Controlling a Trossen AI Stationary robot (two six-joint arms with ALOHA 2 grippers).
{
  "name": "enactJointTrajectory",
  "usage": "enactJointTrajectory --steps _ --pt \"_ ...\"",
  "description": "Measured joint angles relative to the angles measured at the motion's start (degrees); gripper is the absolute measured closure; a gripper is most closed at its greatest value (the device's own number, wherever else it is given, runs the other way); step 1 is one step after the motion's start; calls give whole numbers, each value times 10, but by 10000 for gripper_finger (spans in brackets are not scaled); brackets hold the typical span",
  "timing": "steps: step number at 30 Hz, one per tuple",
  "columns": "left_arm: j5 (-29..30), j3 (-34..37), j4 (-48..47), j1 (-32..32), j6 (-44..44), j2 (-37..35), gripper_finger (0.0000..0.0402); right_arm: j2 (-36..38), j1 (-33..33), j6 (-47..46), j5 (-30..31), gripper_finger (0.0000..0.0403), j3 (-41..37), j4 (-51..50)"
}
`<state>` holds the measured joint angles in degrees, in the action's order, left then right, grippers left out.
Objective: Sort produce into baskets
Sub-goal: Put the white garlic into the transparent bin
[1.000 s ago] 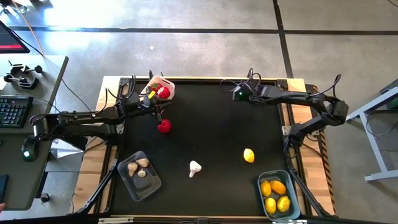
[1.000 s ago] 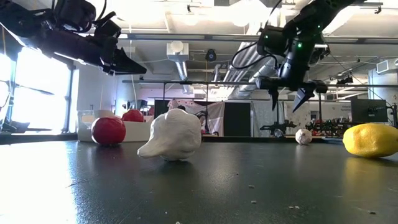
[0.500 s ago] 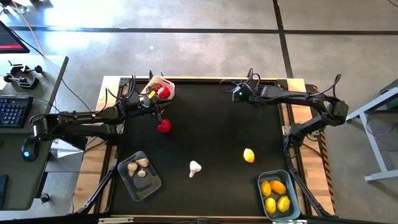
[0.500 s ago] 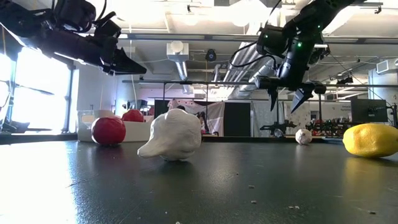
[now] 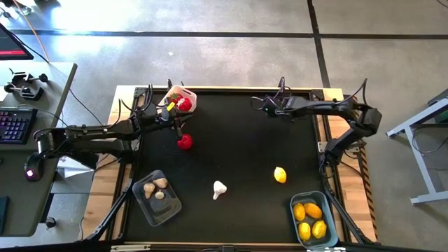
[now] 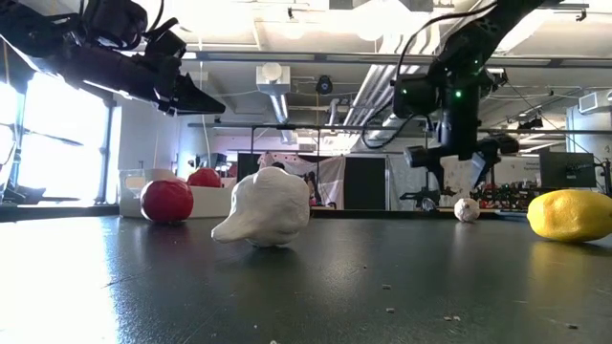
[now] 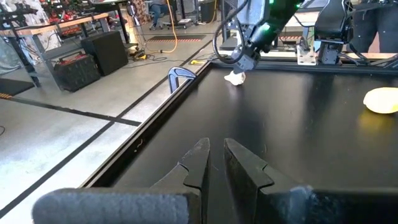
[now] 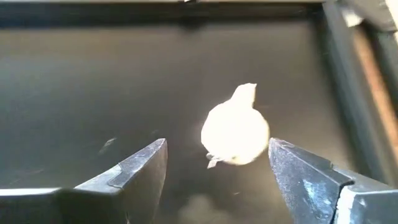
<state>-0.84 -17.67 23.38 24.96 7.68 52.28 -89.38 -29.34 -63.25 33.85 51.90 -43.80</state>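
Black mat (image 5: 238,150) on wood-edged table; grey concrete floor all round, desk at left. Right gripper (image 8: 217,165), jaws apart, over garlic bulb (image 8: 235,132) near far edge. Left gripper (image 7: 214,163) closed, empty, beside white tub (image 5: 183,102). Mat centre mostly bare.

Whitish garlic bulb (image 8: 235,132), black table (image 8: 93,93)

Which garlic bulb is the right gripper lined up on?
The garlic bulb at the mat's far edge, between the open right gripper; the other loose bulb lies mid-mat.
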Motion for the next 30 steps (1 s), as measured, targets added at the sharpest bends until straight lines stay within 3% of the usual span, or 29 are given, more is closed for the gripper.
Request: enactJointTrajectory --steps 5,11,17,21,30 --pt "0 0 0 0 0 0 369 0 -14 -10 26 132 -2 -22" --pt "0 0 0 0 0 0 369 0 -52 36 31 147 -32 53" --pt "0 0 0 0 0 0 369 0 -80 82 -23 165 -82 173" --pt "0 0 0 0 0 0 369 -1 -83 77 -33 175 -102 184" --pt "0 0 0 0 0 0 369 -1 -82 128 -28 275 -106 188"
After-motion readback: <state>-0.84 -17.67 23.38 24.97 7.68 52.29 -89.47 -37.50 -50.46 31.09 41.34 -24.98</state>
